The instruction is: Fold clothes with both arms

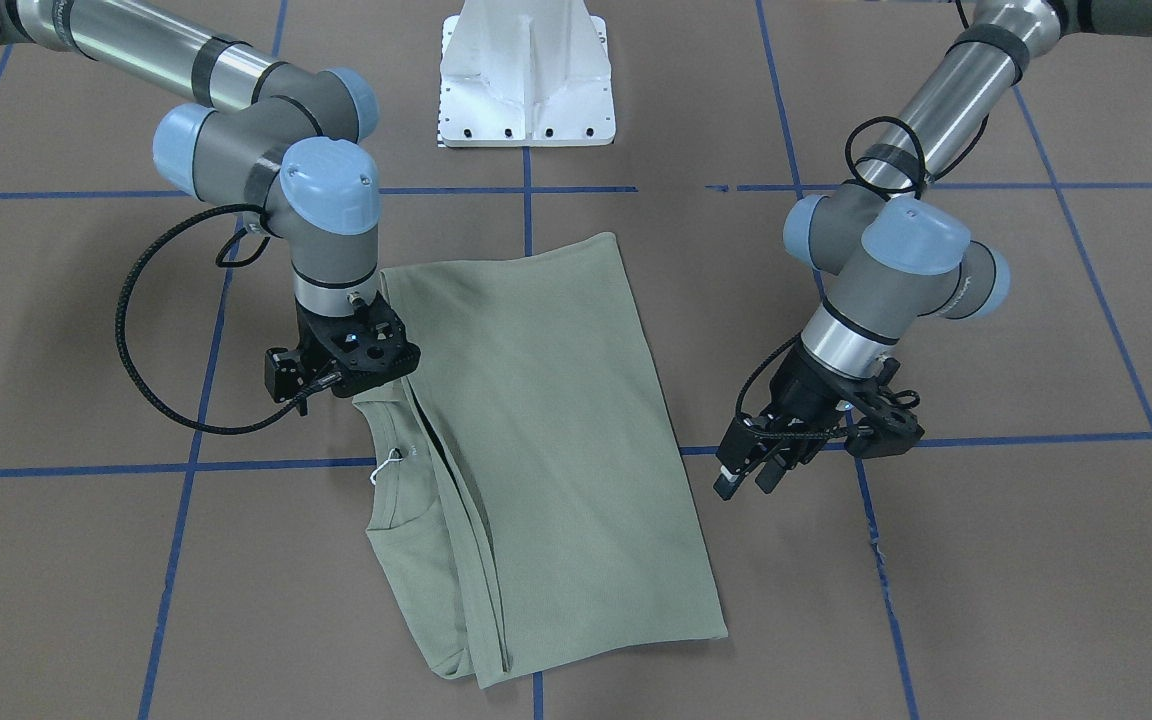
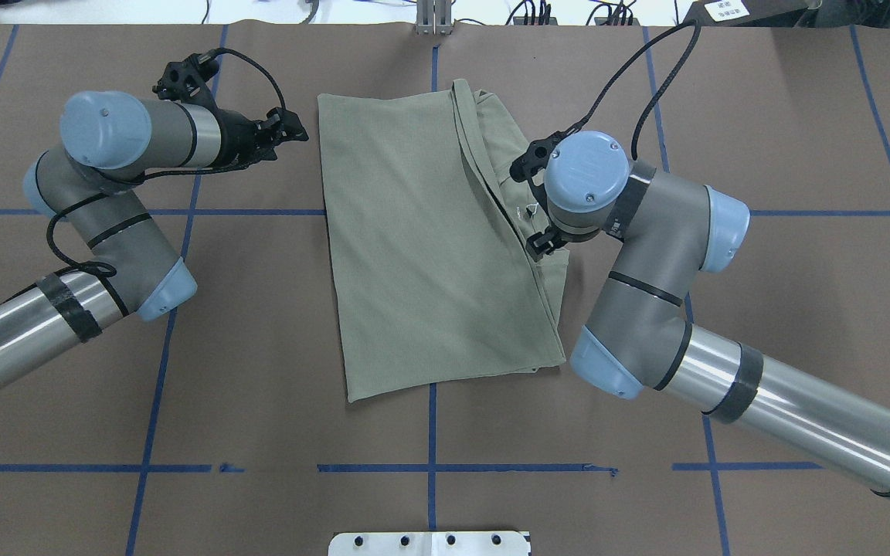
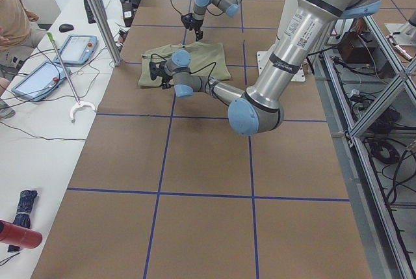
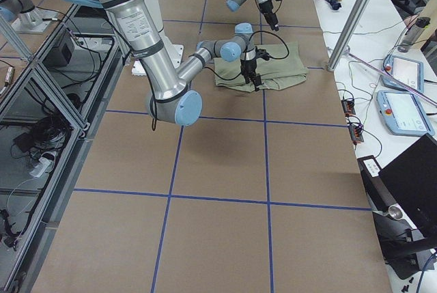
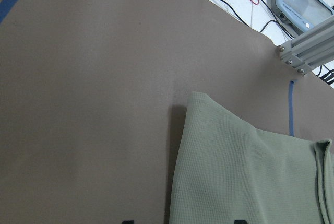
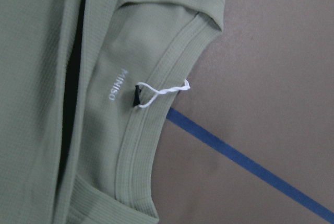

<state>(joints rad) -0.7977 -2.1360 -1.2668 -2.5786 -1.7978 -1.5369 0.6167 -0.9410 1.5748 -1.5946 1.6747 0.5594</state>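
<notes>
The sage-green shirt (image 1: 546,420) lies flat on the brown table, folded lengthwise into a long rectangle (image 2: 414,247). Its ribbed collar (image 6: 151,130) and white tag loop (image 6: 162,92) show at the edge on the right arm's side. My right gripper (image 1: 356,348) points straight down just above that collar edge. It is open. My left gripper (image 1: 751,482) hovers over bare table beside the shirt's opposite long edge, tilted toward it, open and holding nothing. A shirt corner (image 5: 198,104) fills the lower right of the left wrist view.
The white base pedestal (image 1: 526,75) stands at the table's robot side. Blue tape lines (image 1: 266,465) cross the brown surface. An aluminium frame post (image 5: 305,51) and cables sit past the far edge. A person (image 3: 13,15) sits by tablets at the side table.
</notes>
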